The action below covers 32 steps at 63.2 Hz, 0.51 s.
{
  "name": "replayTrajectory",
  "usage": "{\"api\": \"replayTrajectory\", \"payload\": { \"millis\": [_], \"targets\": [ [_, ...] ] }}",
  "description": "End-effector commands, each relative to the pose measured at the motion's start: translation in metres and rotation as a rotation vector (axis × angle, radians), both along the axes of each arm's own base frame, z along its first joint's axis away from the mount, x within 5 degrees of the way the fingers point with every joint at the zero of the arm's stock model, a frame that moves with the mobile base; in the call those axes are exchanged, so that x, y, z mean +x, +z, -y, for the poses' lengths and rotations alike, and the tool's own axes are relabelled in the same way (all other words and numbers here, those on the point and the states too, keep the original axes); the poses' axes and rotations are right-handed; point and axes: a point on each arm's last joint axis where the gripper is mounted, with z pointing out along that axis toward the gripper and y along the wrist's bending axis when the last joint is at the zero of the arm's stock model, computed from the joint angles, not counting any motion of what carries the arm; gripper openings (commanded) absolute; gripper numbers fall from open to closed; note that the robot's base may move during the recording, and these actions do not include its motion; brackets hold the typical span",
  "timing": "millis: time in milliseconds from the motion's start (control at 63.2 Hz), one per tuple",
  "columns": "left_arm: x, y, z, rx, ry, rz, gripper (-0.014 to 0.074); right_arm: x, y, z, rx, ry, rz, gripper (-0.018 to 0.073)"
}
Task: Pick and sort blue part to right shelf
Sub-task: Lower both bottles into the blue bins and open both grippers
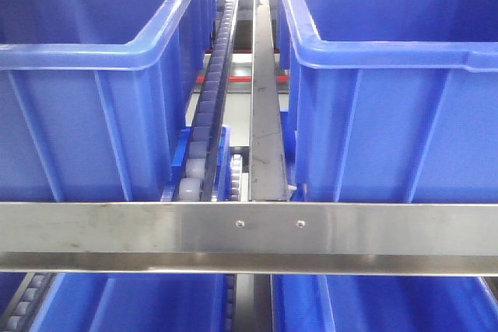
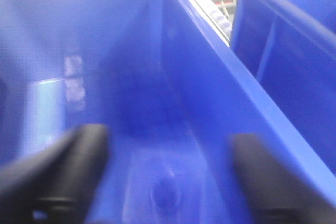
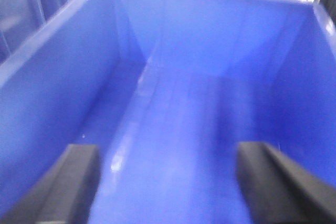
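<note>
The right shelf's steel front rail (image 1: pixel 249 235) crosses the front view, with two large blue bins (image 1: pixel 85 75) behind it. Neither gripper shows there. In the left wrist view my left gripper (image 2: pixel 169 148) is open inside a blue bin (image 2: pixel 210 77), black fingers (image 2: pixel 79 166) wide apart. A blurred blue shape with a round dark spot (image 2: pixel 166 192) lies low between them, touching neither; it may be the blue part. In the right wrist view my right gripper (image 3: pixel 168 156) is open and empty over a bare bin floor (image 3: pixel 178 108).
White roller tracks (image 1: pixel 210 106) and a steel divider bar (image 1: pixel 264 99) run between the two upper bins (image 1: pixel 397 75). More blue bins (image 1: pixel 124 301) sit on the level below the rail. A neighbouring bin's wall (image 2: pixel 294 40) stands right of the left gripper's bin.
</note>
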Motion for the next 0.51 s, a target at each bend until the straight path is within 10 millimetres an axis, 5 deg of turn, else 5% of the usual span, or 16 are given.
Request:
{"api": "replayTrajectory", "payload": {
  "millis": [0,142,253,412,491],
  "targets": [
    [0.001,0.025,-0.006,-0.055,0.027,0.121,0.0630,0.000,0.023,0.000,0.016,0.005,0.130,0.0630],
    [-0.001,0.031,-0.016,-0.058,0.060,0.136,0.0601,-0.002,0.026,0.000,0.018,0.004,0.140,0.0625],
    [-0.009,0.039,-0.024,-0.056,0.081,0.135,0.0480,-0.008,0.030,0.001,0.037,-0.006,0.136,0.0601],
    [-0.026,0.048,-0.036,-0.044,0.114,0.099,0.0195,-0.019,0.036,0.005,0.045,-0.024,0.109,0.0410],
    [-0.033,0.050,-0.041,-0.037,0.130,0.076,0.0120,-0.024,0.036,0.007,0.040,-0.030,0.079,0.0279]
  ]
}}
